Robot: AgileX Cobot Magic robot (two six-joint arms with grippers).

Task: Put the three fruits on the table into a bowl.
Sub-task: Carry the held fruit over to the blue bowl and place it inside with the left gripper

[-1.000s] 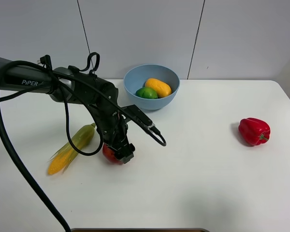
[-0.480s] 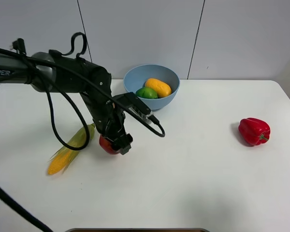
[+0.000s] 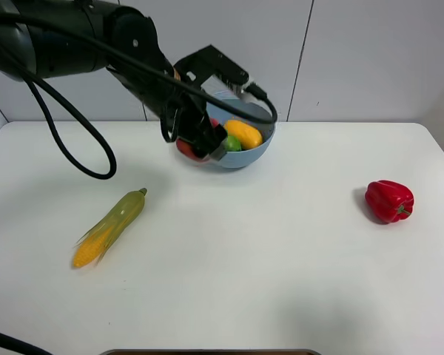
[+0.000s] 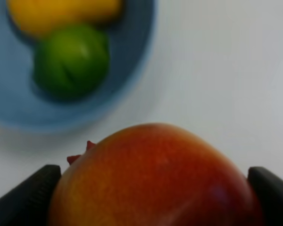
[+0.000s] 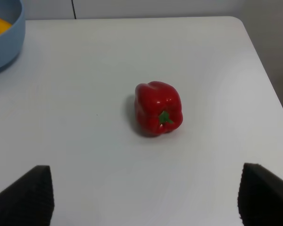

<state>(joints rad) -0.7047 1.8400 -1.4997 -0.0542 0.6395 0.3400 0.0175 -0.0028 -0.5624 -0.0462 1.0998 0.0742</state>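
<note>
The left gripper (image 3: 200, 143) pinches the red pomegranate (image 4: 153, 181) in the air at the left rim of the blue bowl (image 3: 251, 153), which holds the lime (image 4: 71, 60) and mango (image 3: 242, 134). The right gripper's (image 5: 144, 197) fingers stand spread near the red pepper (image 5: 158, 108).

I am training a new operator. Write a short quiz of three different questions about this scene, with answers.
1. True or false: the red pomegranate lies on the table.
2. Which fruits lie in the bowl? A) lime and mango B) only mango C) none
3. Fill in: the right hand is ____.

Key:
1. False; the left hand holds it beside the bowl's rim.
2. A: lime, mango.
3. Open, facing the bell pepper.
</note>
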